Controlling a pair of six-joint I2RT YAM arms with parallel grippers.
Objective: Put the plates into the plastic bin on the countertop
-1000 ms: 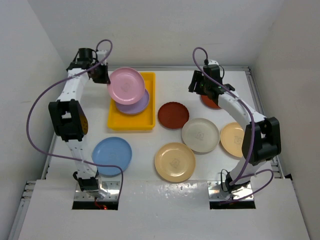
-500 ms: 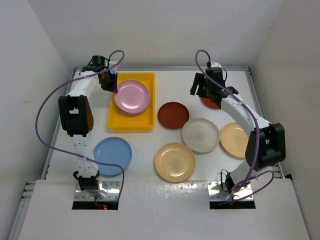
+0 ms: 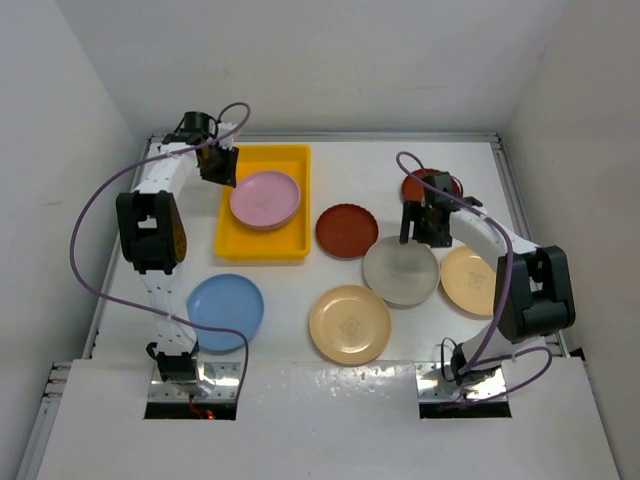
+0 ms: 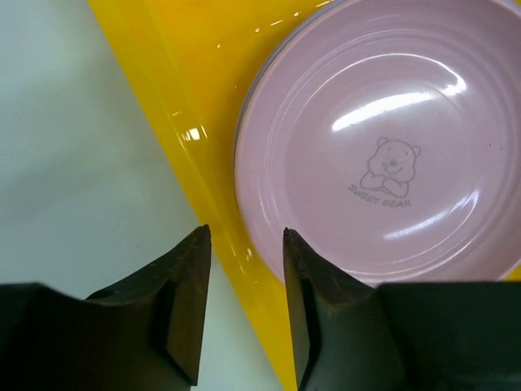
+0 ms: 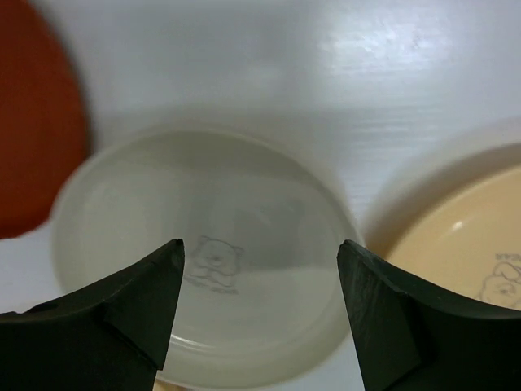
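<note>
pink plate [image 3: 265,198] released (into bin [image 3: 262,244])

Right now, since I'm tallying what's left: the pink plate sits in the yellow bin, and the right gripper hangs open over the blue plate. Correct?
No: the right gripper hangs open over the white plate, not the blue plate, as the right wrist view shows. The pink plate does sit in the yellow bin.

A plate [image 3: 265,198] sits in the bin [image 3: 250,244] (rear left).
</note>
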